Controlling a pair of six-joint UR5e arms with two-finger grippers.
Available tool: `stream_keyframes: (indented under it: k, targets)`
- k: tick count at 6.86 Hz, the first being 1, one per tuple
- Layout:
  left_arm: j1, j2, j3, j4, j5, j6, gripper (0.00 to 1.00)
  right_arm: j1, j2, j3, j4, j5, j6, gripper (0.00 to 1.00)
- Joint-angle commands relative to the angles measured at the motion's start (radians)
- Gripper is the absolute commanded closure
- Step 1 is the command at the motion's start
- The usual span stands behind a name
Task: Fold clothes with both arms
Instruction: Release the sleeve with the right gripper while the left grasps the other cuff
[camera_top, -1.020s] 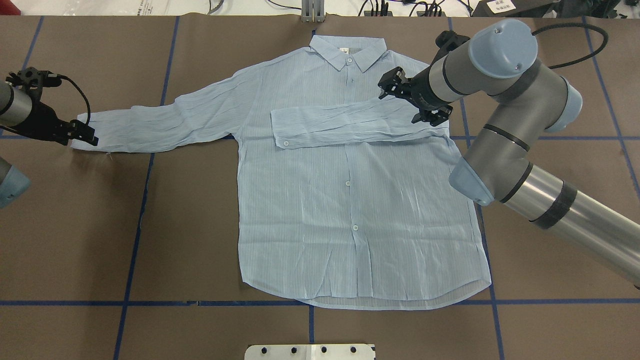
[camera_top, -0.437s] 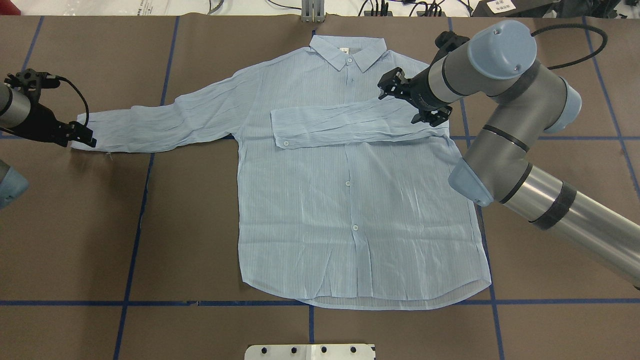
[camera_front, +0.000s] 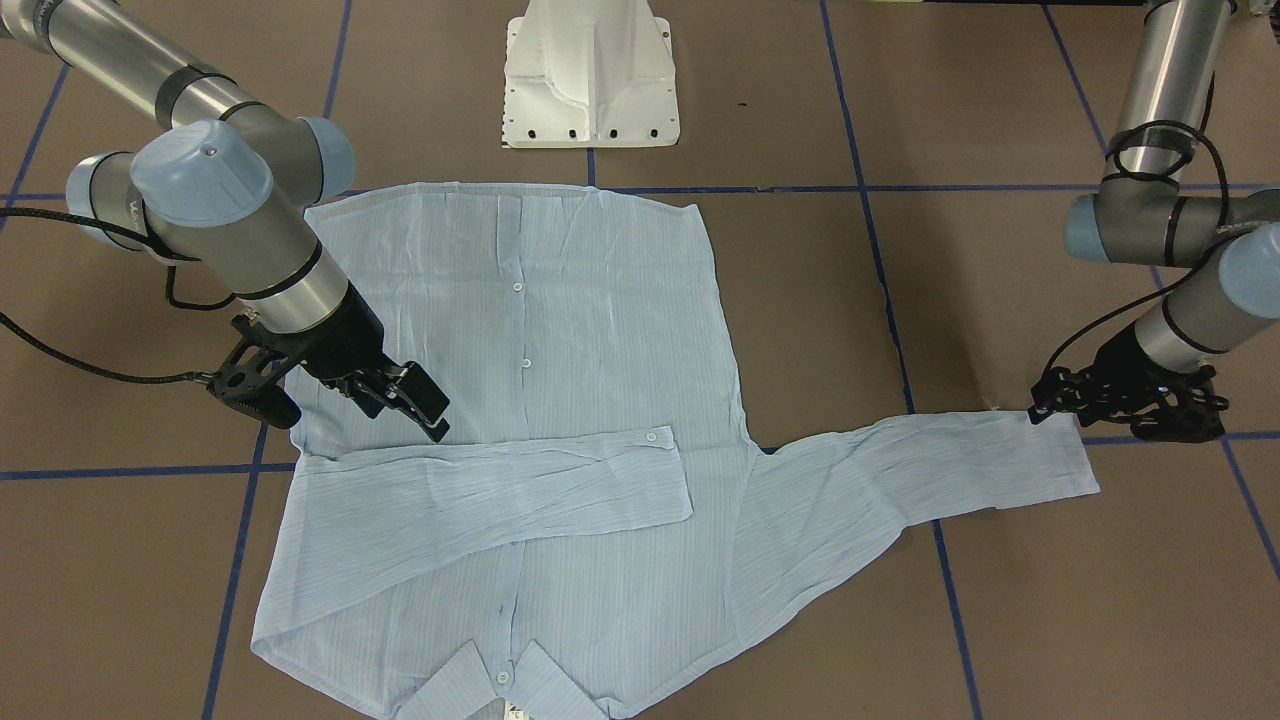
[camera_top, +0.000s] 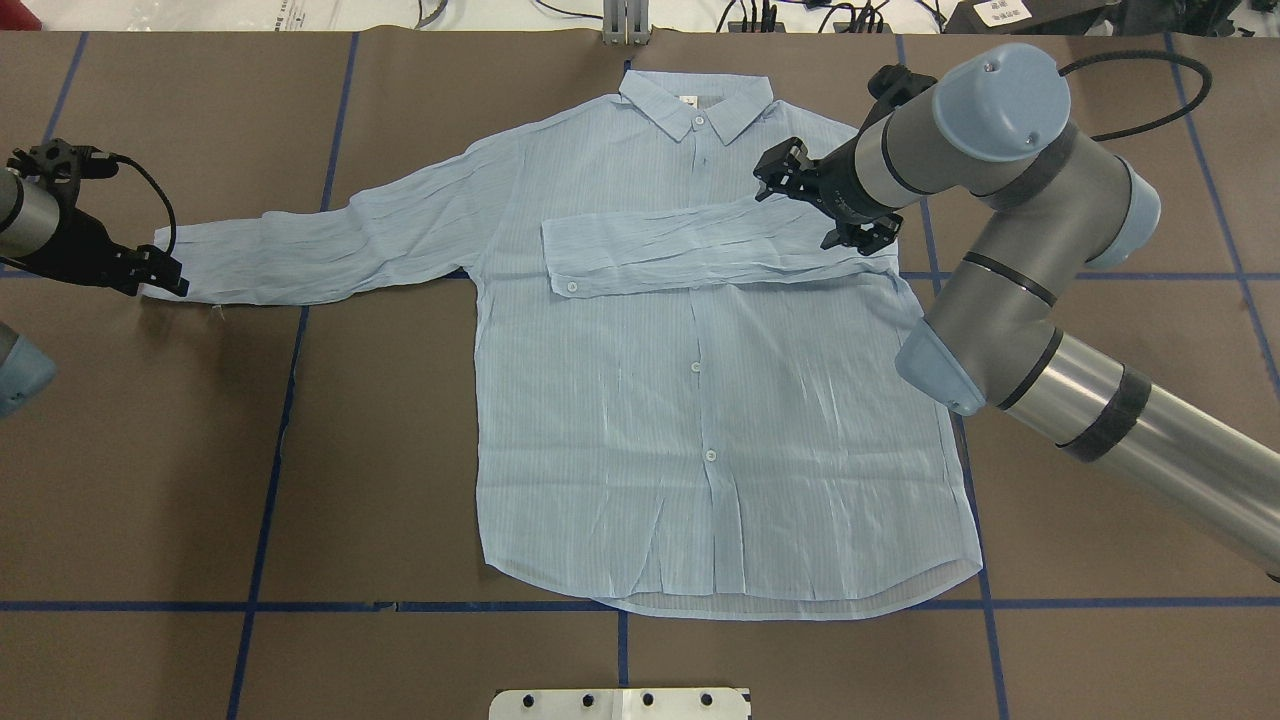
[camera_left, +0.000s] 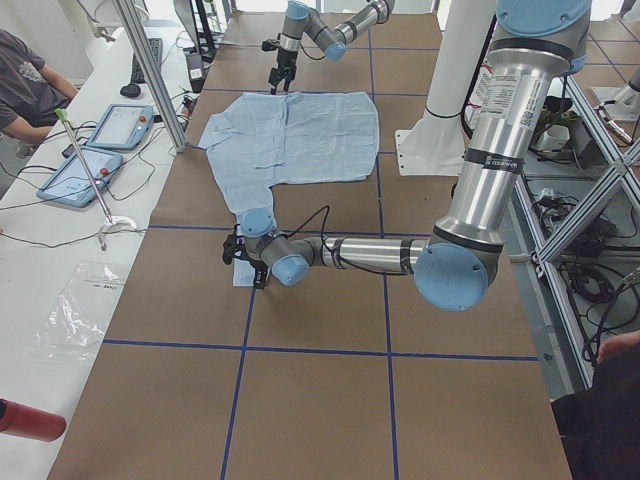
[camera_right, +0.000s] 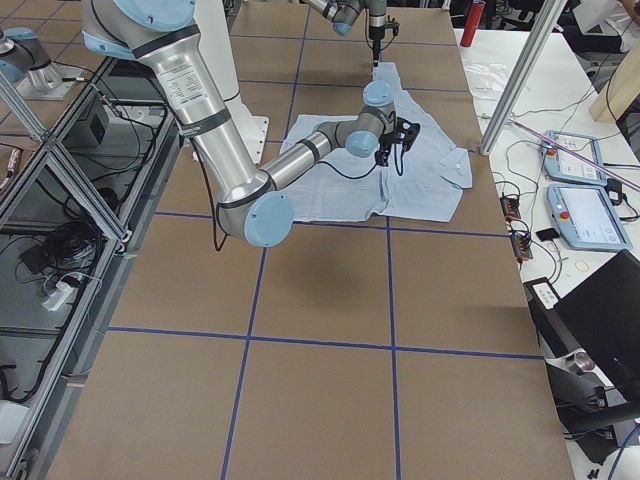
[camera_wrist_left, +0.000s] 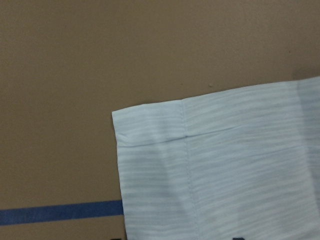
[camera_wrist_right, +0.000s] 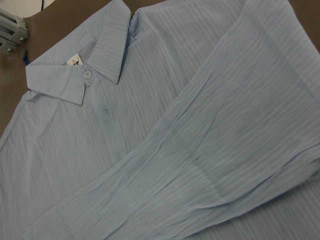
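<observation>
left pincer, its grip impossible to tell, at the spread sleeve cuff of the shirt should pinch both layers squarely; right pincer hangs wide open, empty.

A brown table cover, gridded with blue tape lines, spreads out from a white pedestal base. On the white side bench lie two tablet-like teach pendants, a clear plastic bag and a red bottle. A person in a grey shirt is at the bench's far end.
</observation>
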Motion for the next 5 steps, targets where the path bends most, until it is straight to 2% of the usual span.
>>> stream_keyframes:
  k: [1, 2, 3, 4, 5]
  targets:
    - [0.000, 0.001, 0.001, 0.000, 0.017, -0.014, 0.45, -0.001, 0.000, 0.000, 0.000, 0.000, 0.000, 0.00]
    - [0.000, 0.001, -0.001, 0.000, 0.029, -0.022, 0.58, -0.001, -0.002, 0.002, 0.000, 0.000, 0.000, 0.00]
    - [0.000, 0.003, -0.002, -0.002, 0.037, -0.036, 0.90, -0.001, 0.000, 0.002, 0.000, -0.002, 0.000, 0.00]
    - [0.002, 0.004, -0.010, -0.002, 0.035, -0.039, 1.00, -0.001, 0.000, 0.002, 0.000, -0.002, 0.000, 0.00]
    - [0.000, 0.004, -0.019, -0.002, 0.035, -0.043, 1.00, -0.001, 0.000, 0.000, 0.000, -0.002, 0.000, 0.00]
